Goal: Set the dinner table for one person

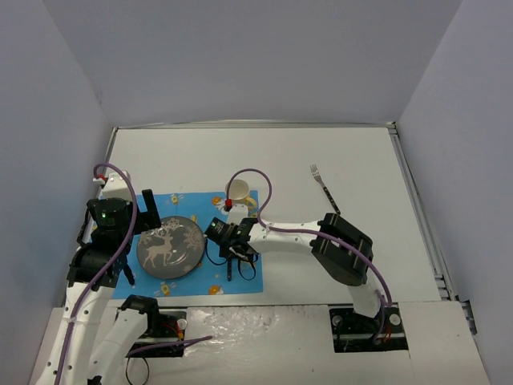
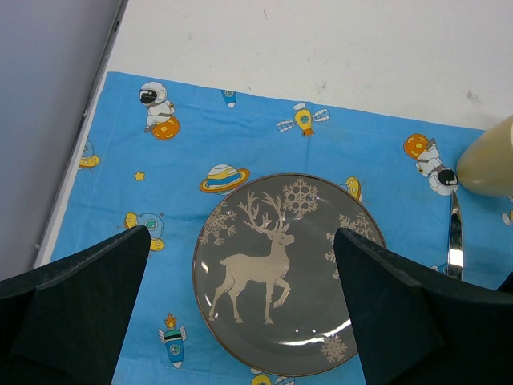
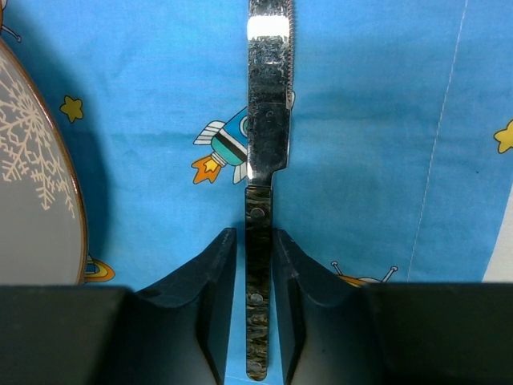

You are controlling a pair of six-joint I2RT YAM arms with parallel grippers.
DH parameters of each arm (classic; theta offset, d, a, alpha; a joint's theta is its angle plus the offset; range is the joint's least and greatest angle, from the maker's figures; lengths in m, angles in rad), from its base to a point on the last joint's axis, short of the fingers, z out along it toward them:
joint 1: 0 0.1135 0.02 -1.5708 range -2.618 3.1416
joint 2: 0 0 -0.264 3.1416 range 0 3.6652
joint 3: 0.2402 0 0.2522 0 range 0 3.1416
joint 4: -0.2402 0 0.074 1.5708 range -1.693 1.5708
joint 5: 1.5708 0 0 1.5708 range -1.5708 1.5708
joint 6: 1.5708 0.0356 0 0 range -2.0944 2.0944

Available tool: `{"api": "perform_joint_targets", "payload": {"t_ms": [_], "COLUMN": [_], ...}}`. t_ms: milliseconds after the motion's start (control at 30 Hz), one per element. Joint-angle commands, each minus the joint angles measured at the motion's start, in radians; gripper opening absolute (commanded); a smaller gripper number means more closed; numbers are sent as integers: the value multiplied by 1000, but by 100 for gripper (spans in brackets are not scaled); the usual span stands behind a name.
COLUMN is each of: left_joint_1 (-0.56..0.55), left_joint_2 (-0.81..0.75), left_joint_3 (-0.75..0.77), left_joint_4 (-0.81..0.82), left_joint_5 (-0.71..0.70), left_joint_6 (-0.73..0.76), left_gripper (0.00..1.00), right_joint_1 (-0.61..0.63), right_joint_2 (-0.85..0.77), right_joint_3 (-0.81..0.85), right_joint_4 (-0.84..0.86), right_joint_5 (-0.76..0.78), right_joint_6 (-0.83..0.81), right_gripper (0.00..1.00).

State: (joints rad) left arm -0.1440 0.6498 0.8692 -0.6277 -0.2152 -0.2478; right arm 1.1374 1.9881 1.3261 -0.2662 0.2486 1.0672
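Observation:
The white dinner table [image 1: 264, 156] carries a blue cartoon-print placemat [image 1: 180, 202]. A grey plate with a reindeer [image 1: 168, 246] lies on the mat. My right gripper [image 3: 256, 234] is low over the mat just right of the plate [image 3: 32, 184]. Its jaws stand slightly open around the dark handle of a knife [image 3: 267, 120] whose blade points away. My left gripper [image 2: 242, 234] is open and empty above the plate [image 2: 280, 281]. A cream cup [image 1: 239, 190] stands at the mat's far right corner. A fork [image 1: 323, 186] lies on the bare table at the right.
Grey walls close in the table on three sides. The cup [image 2: 490, 164] and the knife [image 2: 454, 237] show at the right edge of the left wrist view. The right arm [image 1: 341, 245] stretches across the table's near middle.

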Motion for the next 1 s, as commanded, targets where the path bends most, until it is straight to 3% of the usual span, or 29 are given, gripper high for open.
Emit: {"api": "perform_joint_targets", "payload": {"t_ms": [0,167,267,367,500,633,800,967], "left_joint_1": [-2,-2,-3,-3,-5,-5,-6,-7], "left_joint_2": [5,3,2,4,3,4,9,12], "left_joint_3": [24,25,23,23,22,21,21,19], "left_joint_4": [36,37,36,36,36,36,37,35], "left_joint_5": [-13,-14,-15,-13,-14,-15,-10,-9], "left_joint_6": [-13,-13,-13,-13,-16,-16,-16,-16], "left_gripper": [97,97,97,97,97,97,97,97], "right_joint_1": [-4,1,-14,-66,-273,-540,-874,-991], "right_joint_2": [-50,-137,-274,-396,-604,-687,-610,-434], "right_joint_3": [25,18,-2,-51,-146,-197,-198,-179], "right_joint_4": [-24,-44,-77,-97,-100,-95,-20,63], "right_joint_5": [25,61,117,134,124,39,-123,-226], "right_joint_6": [-36,-104,-197,-261,-387,-543,-646,-666], "right_gripper": [26,40,56,63,72,76,75,71]}}
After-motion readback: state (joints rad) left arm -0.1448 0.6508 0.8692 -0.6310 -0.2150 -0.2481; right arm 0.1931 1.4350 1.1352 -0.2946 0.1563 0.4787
